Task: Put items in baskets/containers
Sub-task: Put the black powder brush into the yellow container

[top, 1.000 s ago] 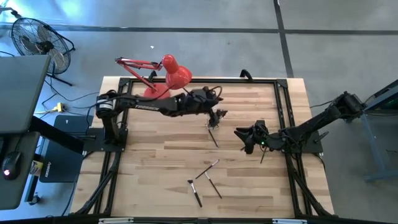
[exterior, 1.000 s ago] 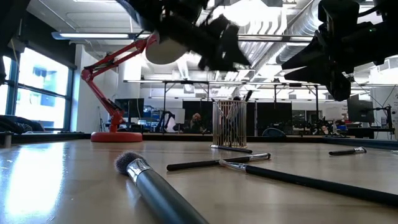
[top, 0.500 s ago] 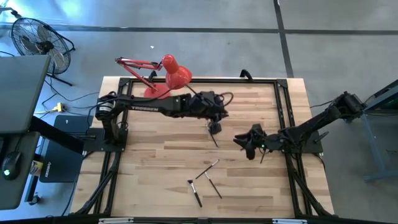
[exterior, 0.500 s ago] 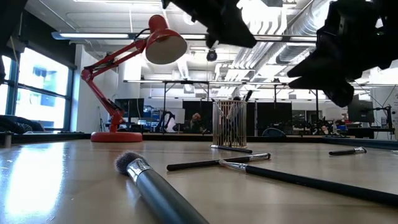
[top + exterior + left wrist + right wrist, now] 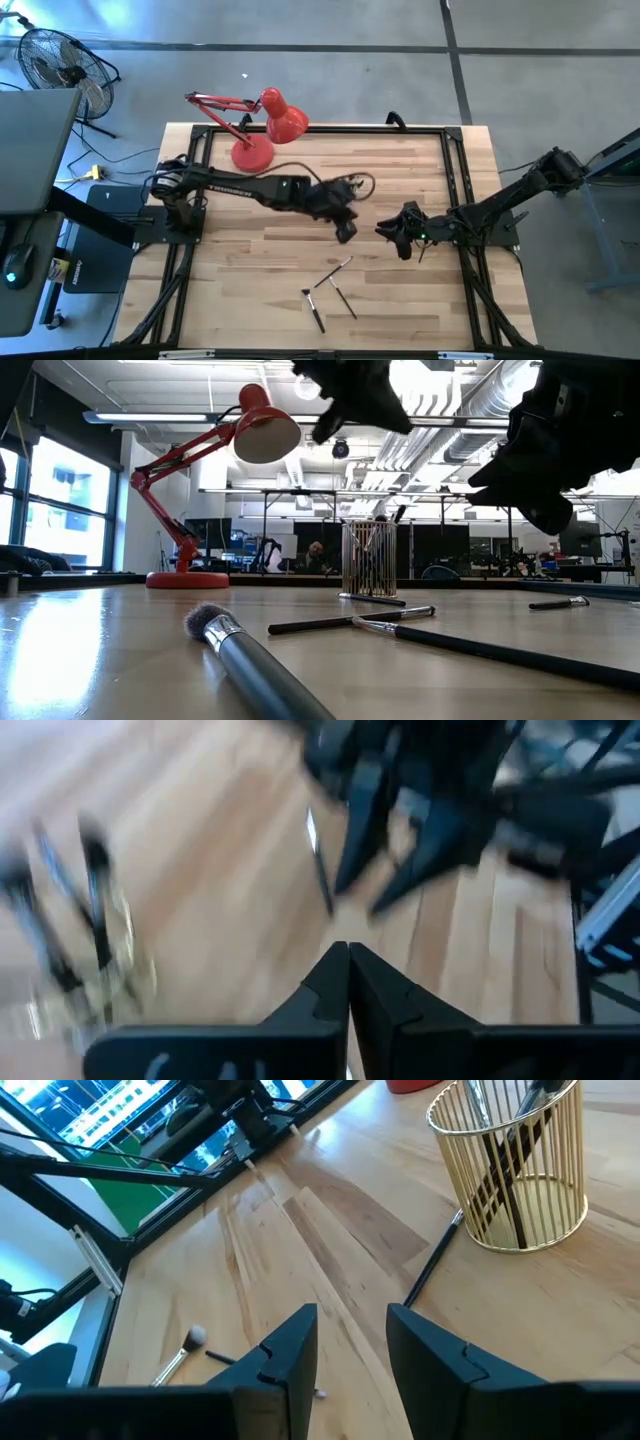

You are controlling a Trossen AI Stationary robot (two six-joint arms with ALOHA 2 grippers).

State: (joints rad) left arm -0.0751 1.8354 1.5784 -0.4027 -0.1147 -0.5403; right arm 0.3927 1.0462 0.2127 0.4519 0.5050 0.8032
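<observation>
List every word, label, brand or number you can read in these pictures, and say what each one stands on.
No text here can be read with certainty.
White lettering along the left arm, high view: too small to read.
Pale marks on the body behind the left claw, left wrist view: blurred, unreadable.

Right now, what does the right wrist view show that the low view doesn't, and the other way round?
Only the right wrist view: the right gripper open, fingers apart. Only the low view: the red desk lamp's arm and shade, and a thick grey-handled brush in the foreground. Both: the gold wire basket holding dark brushes, with a thin dark brush lying at its foot.
</observation>
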